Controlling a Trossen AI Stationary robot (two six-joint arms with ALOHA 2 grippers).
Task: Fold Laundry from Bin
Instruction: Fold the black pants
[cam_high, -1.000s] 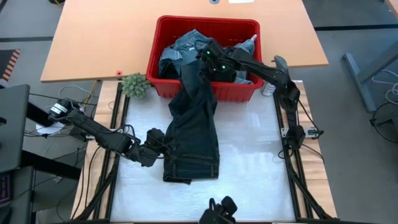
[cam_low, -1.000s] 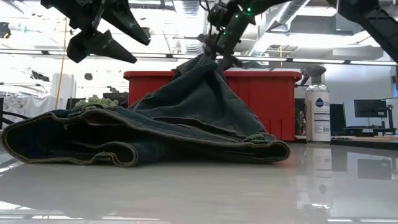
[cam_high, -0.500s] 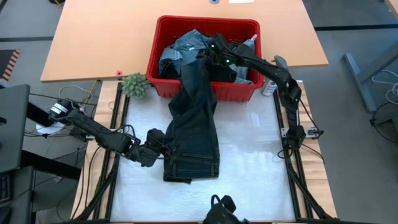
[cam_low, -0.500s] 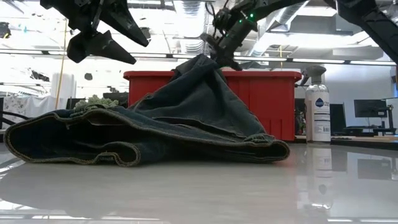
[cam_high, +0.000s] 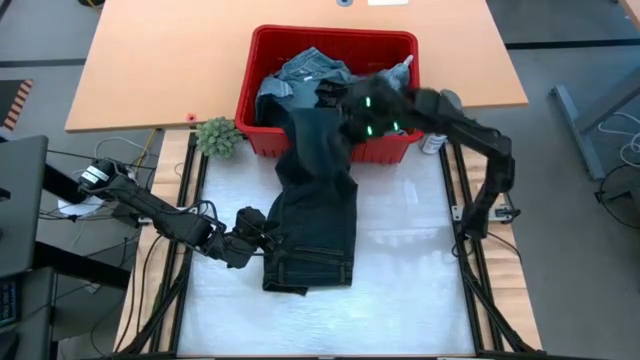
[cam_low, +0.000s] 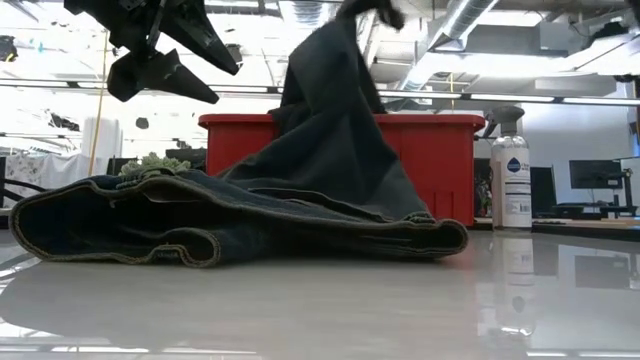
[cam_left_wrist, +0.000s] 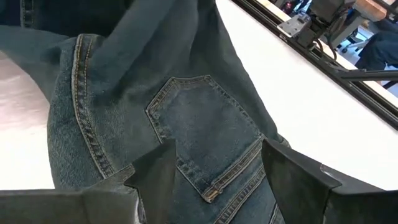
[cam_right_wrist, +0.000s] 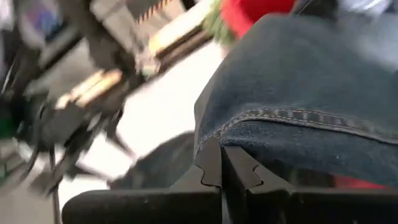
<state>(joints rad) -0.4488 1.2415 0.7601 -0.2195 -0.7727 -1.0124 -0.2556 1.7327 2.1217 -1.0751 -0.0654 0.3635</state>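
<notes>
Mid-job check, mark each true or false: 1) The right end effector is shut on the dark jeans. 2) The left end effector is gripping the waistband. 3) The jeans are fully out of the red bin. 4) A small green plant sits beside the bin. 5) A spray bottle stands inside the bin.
1) True: the right end effector is shut on the dark jeans, lifting one end.
2) False: the left end effector is open above the back pocket, gripping nothing.
3) False: the jeans drape over the bin wall.
4) True: the plant sits at its corner.
5) False: the spray bottle stands outside, beside the bin.
</notes>
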